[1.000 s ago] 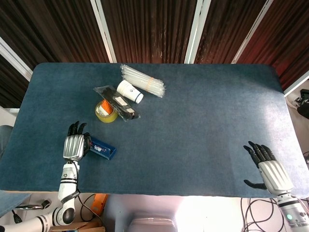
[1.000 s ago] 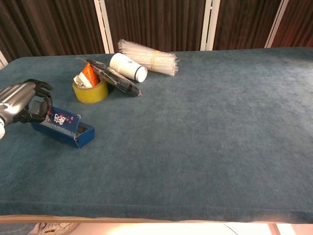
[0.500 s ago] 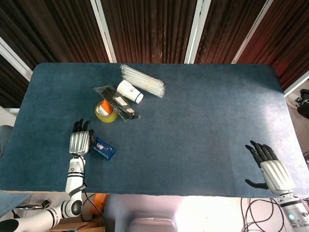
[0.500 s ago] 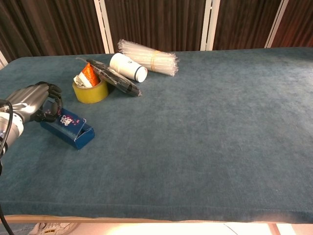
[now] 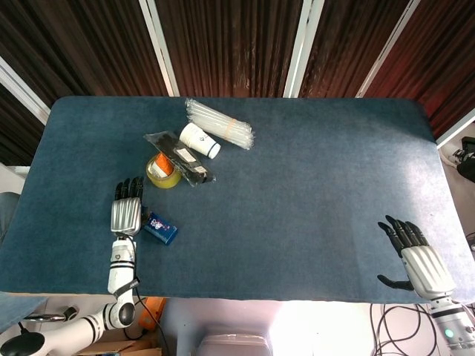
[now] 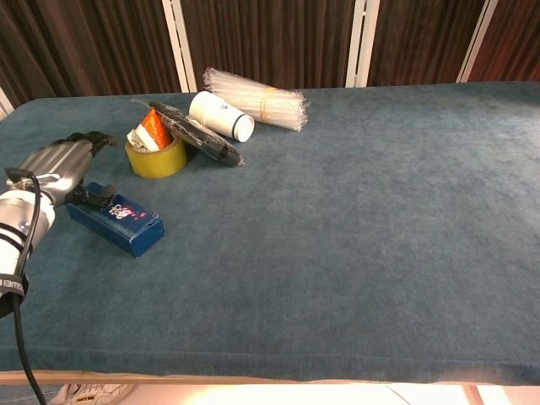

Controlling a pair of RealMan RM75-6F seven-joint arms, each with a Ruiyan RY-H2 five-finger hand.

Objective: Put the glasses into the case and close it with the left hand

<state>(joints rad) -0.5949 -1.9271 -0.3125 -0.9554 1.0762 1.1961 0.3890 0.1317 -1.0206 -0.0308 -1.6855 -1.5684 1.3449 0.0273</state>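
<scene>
A blue glasses case point(image 5: 159, 228) point(image 6: 118, 219) lies flat near the table's front left, and its right end looks closed. No glasses show outside it. My left hand point(image 5: 126, 213) point(image 6: 59, 166) lies over the case's left end with its fingers stretched out towards the tape roll. Only the thumb touches the case top, and the hand grips nothing. My right hand point(image 5: 412, 256) hovers open with its fingers spread at the front right of the table. It is far from the case and appears only in the head view.
Just beyond the left hand's fingers stands a yellow tape roll point(image 5: 163, 172) point(image 6: 156, 156) with an orange packet point(image 6: 152, 126) in it. Behind it lie a black item in a plastic sleeve point(image 5: 182, 158) point(image 6: 198, 137), a paper cup point(image 5: 199, 140) point(image 6: 219, 116) and a bundle of clear straws point(image 5: 219, 124) point(image 6: 257, 97).
My left hand has uncurled from around the case's left end and now lies flat with straight fingers. The case has turned slightly, and its right end, open before, looks closed. The right hand is still.
</scene>
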